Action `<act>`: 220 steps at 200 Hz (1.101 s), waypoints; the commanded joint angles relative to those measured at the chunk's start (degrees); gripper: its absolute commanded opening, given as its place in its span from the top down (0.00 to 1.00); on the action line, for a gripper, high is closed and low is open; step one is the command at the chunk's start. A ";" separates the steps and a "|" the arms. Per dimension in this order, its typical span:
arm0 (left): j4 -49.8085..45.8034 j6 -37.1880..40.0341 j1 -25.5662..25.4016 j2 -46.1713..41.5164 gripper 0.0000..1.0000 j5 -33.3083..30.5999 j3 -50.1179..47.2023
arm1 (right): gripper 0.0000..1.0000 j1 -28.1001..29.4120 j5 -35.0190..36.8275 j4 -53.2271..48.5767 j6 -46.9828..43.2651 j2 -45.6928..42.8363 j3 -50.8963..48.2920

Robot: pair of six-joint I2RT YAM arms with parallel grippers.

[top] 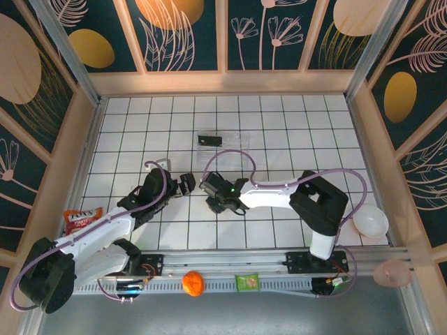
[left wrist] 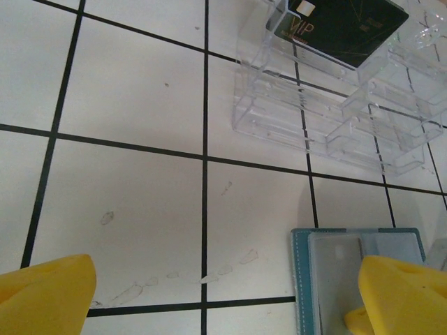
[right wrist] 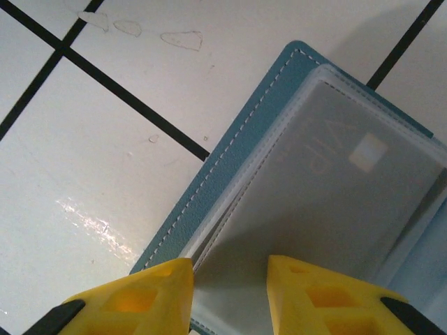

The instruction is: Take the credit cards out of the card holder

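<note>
Card holder (right wrist: 204,187) on white tiles (top: 279,139), floral walls (top: 181,35); left hand (left wrist: 223,296) wide, right hand (right wrist: 229,279) narrow

Ahead of me a clear plastic tray (left wrist: 314,118) stands on the white tiled table (top: 126,125). A red snack packet (top: 82,219) lies far left; an orange ball (top: 193,283) and a green packet (top: 247,283) rest at the near edge.

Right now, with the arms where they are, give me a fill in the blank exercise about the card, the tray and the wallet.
1. The clear plastic tray holds a card coloured ____.
2. The gold letters on that card read ____.
3. The card holder has a stitched cover coloured ____.
4. The left gripper has its jaws ____.
Missing words: black; VIP; teal; open.
</note>
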 commanded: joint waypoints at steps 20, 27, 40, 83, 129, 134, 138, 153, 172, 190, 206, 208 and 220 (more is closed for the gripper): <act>2.30 0.39 0.43 0.43 0.06 2.88 -0.76 | 0.78 0.46 -0.79 -0.18 2.07 3.27 -2.18; 2.68 0.54 0.48 0.51 0.07 3.61 -0.80 | 0.83 0.39 -0.72 0.04 2.13 3.10 -2.47; 3.87 0.74 0.47 0.97 0.07 5.36 -1.07 | 0.92 0.26 -0.53 0.64 2.26 2.40 -2.88; 11.04 -0.87 -0.32 5.74 0.26 11.77 -2.32 | 1.00 -2.49 -4.93 9.08 2.07 -4.77 -6.70; 15.23 -1.22 -4.53 12.76 0.63 14.26 0.55 | 1.00 -6.53 -11.97 15.78 5.24 -10.14 -10.35; 15.91 -1.43 -4.72 13.56 0.67 14.90 0.67 | 1.00 -6.49 -12.05 16.05 5.54 -10.26 -10.54; 16.46 -1.53 -4.93 14.24 0.70 15.33 0.69 | 1.00 -6.51 -12.05 16.30 5.74 -10.31 -10.69; 18.53 -1.90 -5.63 16.96 0.81 16.95 1.02 | 1.00 -6.52 -12.55 17.28 6.72 -10.32 -11.32; 19.86 -1.83 -6.41 20.03 0.91 18.60 2.04 | 1.00 -6.52 -13.56 18.68 7.92 -10.20 -11.71; 19.84 -1.67 -6.85 22.62 0.98 19.83 3.34 | 1.00 -6.37 -13.71 19.00 8.46 -9.76 -11.74; 17.94 -1.12 -7.05 24.57 1.00 19.86 4.54 | 1.00 -6.36 -13.46 18.85 8.50 -9.69 -11.87; 17.75 -1.16 -6.98 24.74 1.00 19.86 4.62 | 1.00 -6.36 -13.46 18.86 8.57 -9.75 -11.82; 17.21 -1.10 -7.03 25.83 1.00 20.38 4.77 | 1.00 -6.36 -13.37 18.84 8.85 -9.77 -12.06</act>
